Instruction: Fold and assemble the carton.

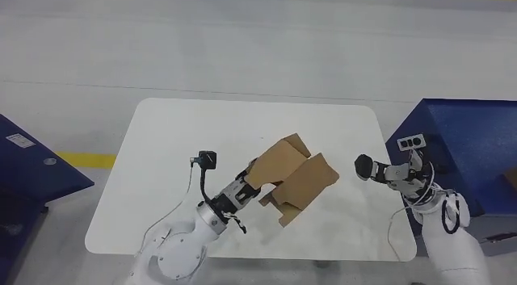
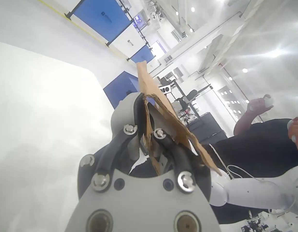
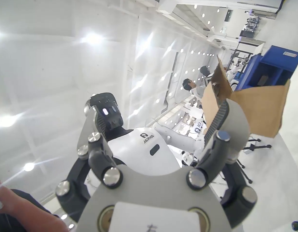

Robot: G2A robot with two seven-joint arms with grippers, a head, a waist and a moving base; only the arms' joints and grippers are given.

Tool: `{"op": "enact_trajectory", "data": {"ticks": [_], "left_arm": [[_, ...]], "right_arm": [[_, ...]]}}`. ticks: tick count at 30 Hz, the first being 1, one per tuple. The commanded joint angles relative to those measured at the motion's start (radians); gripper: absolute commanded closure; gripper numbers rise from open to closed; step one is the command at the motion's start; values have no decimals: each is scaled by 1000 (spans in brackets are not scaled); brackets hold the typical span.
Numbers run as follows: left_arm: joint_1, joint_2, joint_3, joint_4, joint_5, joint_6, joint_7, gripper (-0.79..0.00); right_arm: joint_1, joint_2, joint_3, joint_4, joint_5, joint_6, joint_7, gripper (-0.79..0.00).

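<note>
A brown carton is seen over the middle of the white tabletop, toward its near edge, partly folded, with its panels angled apart and flaps sticking out. Whether its underside is resting on the tabletop cannot be told.

The left end effector is placed at the carton's near-left corner. In the left wrist view its fingers are clamped on a ragged edge of the cardboard, and the carton is seen edge-on, running up and away from the grip.

The right end effector is held just off the carton's right side – near it, not touching. In the right wrist view its fingers are spread wide apart with nothing between them, and the carton is seen beyond one ribbed fingertip, two of its panels meeting at a corner.

A blue cabinet is set beside the tabletop's right edge – behind the right arm.
</note>
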State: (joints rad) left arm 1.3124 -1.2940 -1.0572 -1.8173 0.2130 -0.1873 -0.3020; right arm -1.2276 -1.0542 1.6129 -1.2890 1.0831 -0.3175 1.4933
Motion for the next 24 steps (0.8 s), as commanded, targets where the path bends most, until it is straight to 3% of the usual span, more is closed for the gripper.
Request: {"op": "enact_trajectory", "data": {"ticks": [1,5,11,19,24], "left_arm": [[-8,0,-18,-9,-209,91,-75,0],[-12,-6,-46,-26,-518,281,-168,0],[-27,-13,-63,-24,-785,520,-205,0],[-49,-16,-32,1,-863,670,-205,0],[-64,-19,-3,30,-858,666,-200,0]], "right_arm": [[-16,3,22,-40,9,11,20,-785],[-56,8,95,-115,16,28,38,-785],[-67,12,110,-123,9,33,43,-785],[-79,17,21,-128,17,103,43,-785],[-81,17,-33,-115,28,101,43,-785]]}}
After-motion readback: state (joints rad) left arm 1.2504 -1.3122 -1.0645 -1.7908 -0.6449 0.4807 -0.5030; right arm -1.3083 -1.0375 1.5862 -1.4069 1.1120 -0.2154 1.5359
